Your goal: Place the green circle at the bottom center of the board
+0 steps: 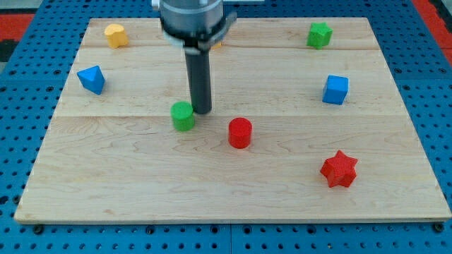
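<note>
Camera view. A pale wooden board [233, 190], made of planks joined lengthwise, lies on a blue perforated bench [21, 141]. The arm carries no pincer, so no released or clenched state applies; it ends in a straight dark rod descending from a grey cylindrical mount at the view's top. My tip [202, 111] rests on the board just to the view's right of, and slightly above, the green circular block [183, 116], close enough that the two appear to touch, though contact cannot be confirmed.

The green circular block, the task's object, sits a little left of the board's centre, near the middle plank seam and well apart from the board's bottom edge. A red cylindrical block [240, 132] stands near it toward the view's right and slightly lower. A red star-shaped block [340, 169] lies in the lower right part of the board. A blue cube [336, 89] is at the right, above the star. A green star-like block [319, 34] occupies the upper right corner area. A yellow block of rounded, irregular outline [116, 34] is at the upper left, and a blue angular block [92, 79] lies below it near the left edge. A sliver of orange shows behind the mount; its shape cannot be told.
</note>
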Robot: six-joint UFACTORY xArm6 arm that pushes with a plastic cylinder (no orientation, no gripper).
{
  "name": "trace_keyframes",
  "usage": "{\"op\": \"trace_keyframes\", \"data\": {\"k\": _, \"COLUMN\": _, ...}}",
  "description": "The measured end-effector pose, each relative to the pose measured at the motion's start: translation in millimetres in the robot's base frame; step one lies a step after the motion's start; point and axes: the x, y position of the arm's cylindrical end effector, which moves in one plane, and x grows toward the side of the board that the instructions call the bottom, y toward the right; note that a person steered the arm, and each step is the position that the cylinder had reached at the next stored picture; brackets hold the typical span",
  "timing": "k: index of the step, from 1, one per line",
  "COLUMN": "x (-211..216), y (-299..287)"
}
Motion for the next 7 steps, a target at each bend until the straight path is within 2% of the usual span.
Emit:
{"op": "trace_keyframes", "data": {"k": 1, "x": 23, "y": 0}}
{"op": "trace_keyframes", "data": {"k": 2, "x": -29, "y": -4}}
{"op": "trace_keyframes", "data": {"k": 3, "x": -43, "y": -36}}
{"op": "trace_keyframes", "data": {"k": 5, "x": 91, "y": -27}}
{"op": "trace_keyframes", "data": {"k": 6, "x": 76, "y": 1}}
{"op": "trace_keyframes", "data": {"k": 7, "x": 74, "y": 82}}
